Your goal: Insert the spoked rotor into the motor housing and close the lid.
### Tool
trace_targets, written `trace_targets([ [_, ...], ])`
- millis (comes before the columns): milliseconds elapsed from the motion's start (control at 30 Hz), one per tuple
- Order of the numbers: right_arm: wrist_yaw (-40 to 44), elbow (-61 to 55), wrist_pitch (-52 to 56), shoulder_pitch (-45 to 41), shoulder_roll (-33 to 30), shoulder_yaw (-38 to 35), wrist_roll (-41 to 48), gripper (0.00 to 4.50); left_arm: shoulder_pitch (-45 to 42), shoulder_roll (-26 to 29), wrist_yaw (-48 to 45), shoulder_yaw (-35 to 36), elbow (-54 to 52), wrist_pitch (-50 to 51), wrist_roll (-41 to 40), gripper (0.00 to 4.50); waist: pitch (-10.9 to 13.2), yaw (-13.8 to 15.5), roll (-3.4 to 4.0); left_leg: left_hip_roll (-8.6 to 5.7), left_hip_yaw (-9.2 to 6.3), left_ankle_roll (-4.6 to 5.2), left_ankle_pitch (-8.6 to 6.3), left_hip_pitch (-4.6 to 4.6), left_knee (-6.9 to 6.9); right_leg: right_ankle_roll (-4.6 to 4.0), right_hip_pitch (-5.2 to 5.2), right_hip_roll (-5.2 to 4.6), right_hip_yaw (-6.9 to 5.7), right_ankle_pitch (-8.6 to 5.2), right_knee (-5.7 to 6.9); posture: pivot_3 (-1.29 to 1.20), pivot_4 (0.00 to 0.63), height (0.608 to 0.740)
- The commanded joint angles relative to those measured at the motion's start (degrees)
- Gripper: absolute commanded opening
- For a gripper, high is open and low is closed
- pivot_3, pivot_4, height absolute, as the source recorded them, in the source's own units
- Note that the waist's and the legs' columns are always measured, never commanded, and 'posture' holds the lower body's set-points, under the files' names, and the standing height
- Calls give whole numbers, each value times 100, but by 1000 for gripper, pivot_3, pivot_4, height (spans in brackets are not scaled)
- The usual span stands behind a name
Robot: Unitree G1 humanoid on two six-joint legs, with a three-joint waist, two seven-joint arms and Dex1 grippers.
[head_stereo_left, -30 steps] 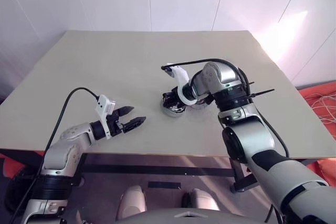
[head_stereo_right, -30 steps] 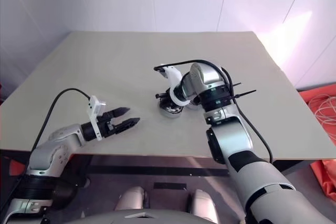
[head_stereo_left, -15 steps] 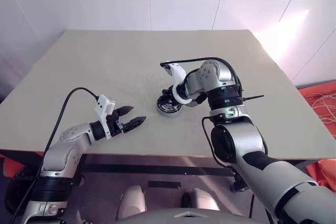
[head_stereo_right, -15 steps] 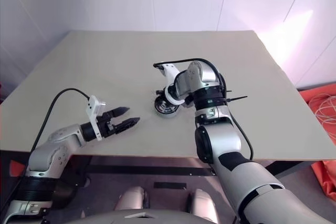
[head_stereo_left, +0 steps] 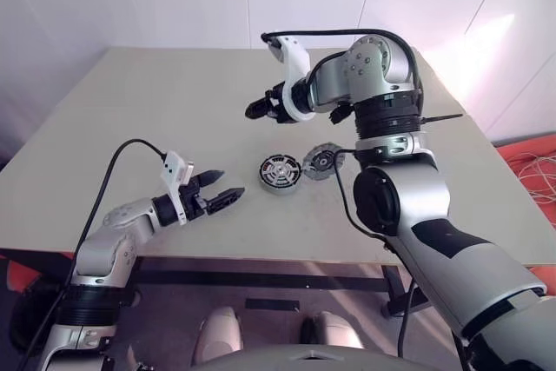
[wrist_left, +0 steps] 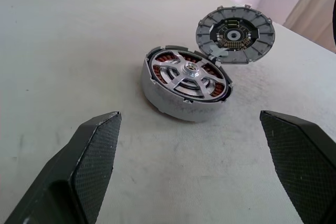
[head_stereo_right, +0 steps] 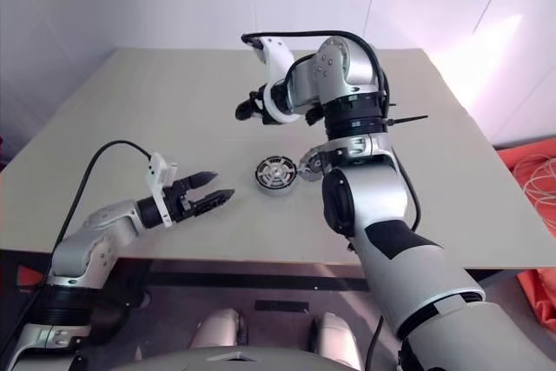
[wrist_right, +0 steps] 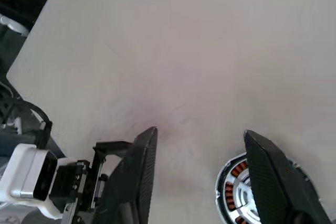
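Now that the right end effector (head_stereo_left: 257,109) has lifted off the motor housing (head_stereo_left: 280,173), we see it hanging high above the counter (head_stereo_left: 174,110), fingers spread with nothing between them; a second ago it was down on the housing. The left end effector (head_stereo_left: 219,193) holds where it was, fingers spread wide and empty, just left of the housing near the counter's front edge.

The housing sits alone mid-counter with the spoked rotor (wrist_left: 187,74) seated inside it, coppery windings showing between the spokes. The lid (head_stereo_left: 323,160) rests just right of the housing, segmented face showing, propped at a tilt; it looks to touch the housing's rim.

Open counter all round: bare surface behind, left and right, with the front edge the nearest limit.

The left wrist view gives the rotor spokes and lid segments clearly, which the head views leave too small to read. The right wrist view looks down on part of the housing and on the left end effector.
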Motion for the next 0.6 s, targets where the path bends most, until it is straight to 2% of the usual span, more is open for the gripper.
trace_targets([
  [33, 931, -651, -1001, 491, -697, 531, -26, 2946, -212, 38, -93, 14, 78, -7, -38, 4500, -1, 25, -7, -2, -1, 0, 0, -2, 1, 1, 3, -1, 0, 1, -2, 0, 0, 740],
  [167, 1649, -994, -2852, 1587, -1871, 1370, -845, 2946, -419, 175, -234, -41, 261, 94, -12, 4500, -3, 54, -13, -3, -3, 1, 0, -4, 3, -12, 5, -1, -1, 10, -3, 0, 0, 740],
  [267, 1854, -901, -3608, 2132, -2500, 1445, -1166, 2946, -635, 269, -344, -72, 425, 190, -21, 4500, -2, 61, -12, -4, -2, 2, 1, -5, 4, -28, 5, -1, -4, 18, 0, 0, 0, 740],
  [400, 1789, -937, -4080, 2799, -3051, 1087, -1321, 2084, -1032, 346, -565, -217, 778, 149, 92, 4500, -2, 4, -12, -3, -1, 4, 2, -4, 7, -36, 6, 0, -3, 20, 2, 0, 0, 740],
  [567, 1570, -1323, -4293, 3555, -3230, 859, -1458, 275, -1369, 312, -763, -369, 1137, 62, 228, 4500, -4, -36, -11, -2, 10, 11, 0, -1, 8, -38, 19, 0, -1, 20, 0, 0, 0, 740],
  [600, 1585, -1473, -4152, 3717, -3227, 750, -1369, 44, -1433, 299, -800, -404, 1200, 46, 252, 4500, -4, -30, -11, 0, 11, 11, 0, -1, 8, -39, 19, 1, -2, 21, 0, 0, 0, 740],
])
